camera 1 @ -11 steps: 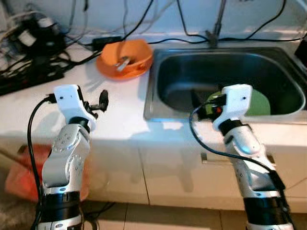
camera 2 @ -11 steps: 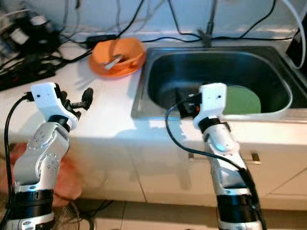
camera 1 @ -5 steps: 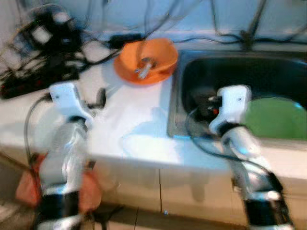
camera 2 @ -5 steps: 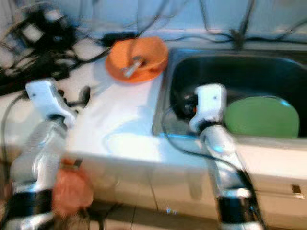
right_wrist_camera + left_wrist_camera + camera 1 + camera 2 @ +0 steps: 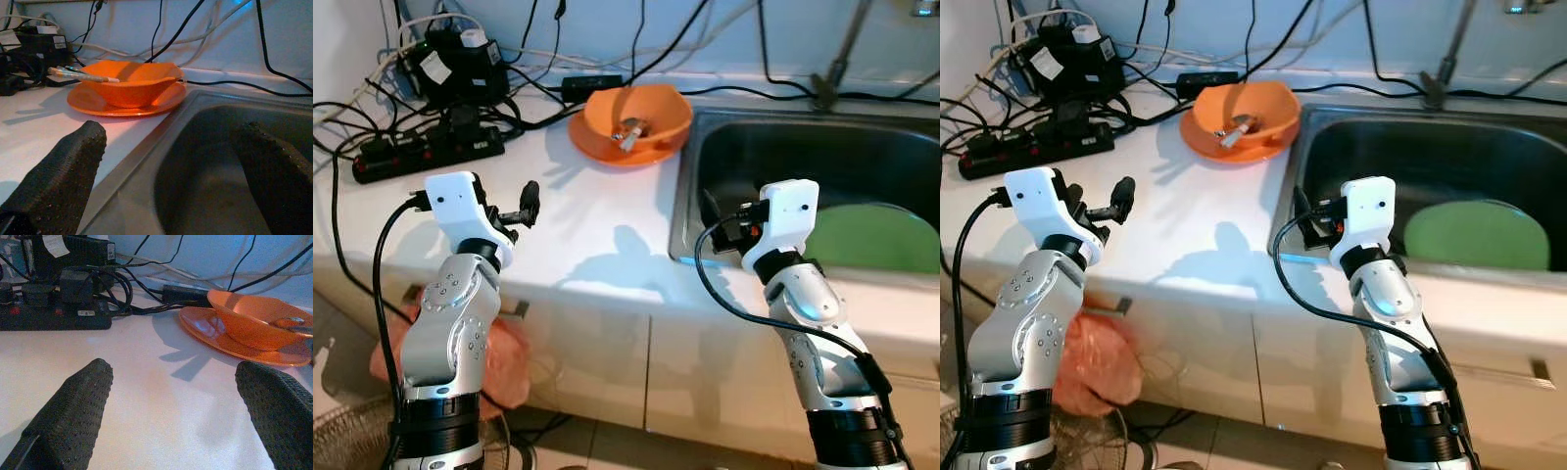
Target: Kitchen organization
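Note:
An orange bowl [image 5: 637, 114] with a utensil [image 5: 630, 131] in it rests on an orange plate [image 5: 210, 331] at the back of the white counter, just left of the steel sink [image 5: 689, 200]. A green plate [image 5: 869, 237] lies in the sink basin. My left gripper [image 5: 522, 206] is open and holds nothing; it hovers over the counter's front left, pointing toward the bowl [image 5: 254, 322]. My right gripper [image 5: 717, 221] is open too, at the sink's front left rim, half over the basin. Its wrist view looks along the rim to the bowl [image 5: 132, 84].
A black power strip [image 5: 429, 157], adapters and tangled cables [image 5: 460, 61] crowd the back left of the counter. The faucet base [image 5: 829, 84] stands behind the sink. An orange-red bag [image 5: 505, 354] hangs below the counter on the left, with a fan [image 5: 350, 443] on the floor.
The whole picture has shifted through a blur, so the camera moved leftward; more of the left counter shows. Both arms have moved left too, with grippers still open.

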`<state>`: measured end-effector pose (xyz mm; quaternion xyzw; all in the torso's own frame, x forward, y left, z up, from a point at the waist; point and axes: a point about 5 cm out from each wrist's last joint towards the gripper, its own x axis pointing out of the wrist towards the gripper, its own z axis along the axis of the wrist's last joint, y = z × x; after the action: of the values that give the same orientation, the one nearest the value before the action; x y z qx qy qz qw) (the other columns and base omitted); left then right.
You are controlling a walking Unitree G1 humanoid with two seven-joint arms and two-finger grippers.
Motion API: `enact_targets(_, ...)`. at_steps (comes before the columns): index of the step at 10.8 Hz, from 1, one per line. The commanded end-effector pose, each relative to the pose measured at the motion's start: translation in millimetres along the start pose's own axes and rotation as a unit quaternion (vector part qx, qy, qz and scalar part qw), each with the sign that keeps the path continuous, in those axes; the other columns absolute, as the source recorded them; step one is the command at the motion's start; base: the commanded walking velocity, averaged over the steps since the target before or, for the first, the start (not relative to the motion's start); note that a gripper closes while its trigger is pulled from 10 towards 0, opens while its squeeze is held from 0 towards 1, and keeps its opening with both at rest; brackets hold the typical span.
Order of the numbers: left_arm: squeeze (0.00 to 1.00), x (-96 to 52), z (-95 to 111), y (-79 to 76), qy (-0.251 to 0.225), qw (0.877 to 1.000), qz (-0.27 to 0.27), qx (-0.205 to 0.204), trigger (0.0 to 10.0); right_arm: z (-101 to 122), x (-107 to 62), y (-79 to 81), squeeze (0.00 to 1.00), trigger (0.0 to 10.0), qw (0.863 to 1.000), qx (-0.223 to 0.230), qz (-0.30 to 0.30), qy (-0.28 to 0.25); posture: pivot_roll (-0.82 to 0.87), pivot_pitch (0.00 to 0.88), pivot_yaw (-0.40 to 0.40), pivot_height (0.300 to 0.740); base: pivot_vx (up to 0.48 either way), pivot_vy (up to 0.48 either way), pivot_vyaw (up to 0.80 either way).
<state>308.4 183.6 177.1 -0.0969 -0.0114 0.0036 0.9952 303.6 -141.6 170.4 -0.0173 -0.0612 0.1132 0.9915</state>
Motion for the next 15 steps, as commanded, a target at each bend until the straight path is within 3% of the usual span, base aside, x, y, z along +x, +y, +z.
enact_targets(1, 0.00, -0.2, 2.6, 0.1, -0.002, 1.000, 0.001, 0.003, 10.0, 0.3, 0.3, 0.8, 0.00, 10.0, 1.000, -0.004, -0.001, 0.002, 0.11, 0.078, 0.085, 0.740, 0.000, 0.000, 0.00)
enact_targets(7, 0.00, 1.2, 2.0, -0.3, 0.002, 1.000, 0.002, 0.000, 10.0, -1.0, 1.4, -0.7, 0.00, 10.0, 1.000, -0.001, -0.010, 0.007, 0.11, 0.081, 0.088, 0.740, 0.000, 0.000, 0.00)
enact_targets(12, 0.00, 1.6, -0.2, -0.1, 0.007, 1.000, 0.003, -0.002, 10.0, -1.5, 2.4, -1.3, 0.00, 10.0, 1.000, -0.002, -0.011, 0.009, 0.11, 0.079, 0.089, 0.740, 0.000, 0.000, -0.69)
enact_targets(15, 0.00, 8.0, 1.6, 6.5, 0.009, 1.000, 0.014, 0.005, 10.0, -1.2, 2.2, -0.8, 0.00, 10.0, 1.000, -0.003, -0.010, 0.007, 0.11, 0.082, 0.088, 0.740, 0.000, 0.000, -0.15)
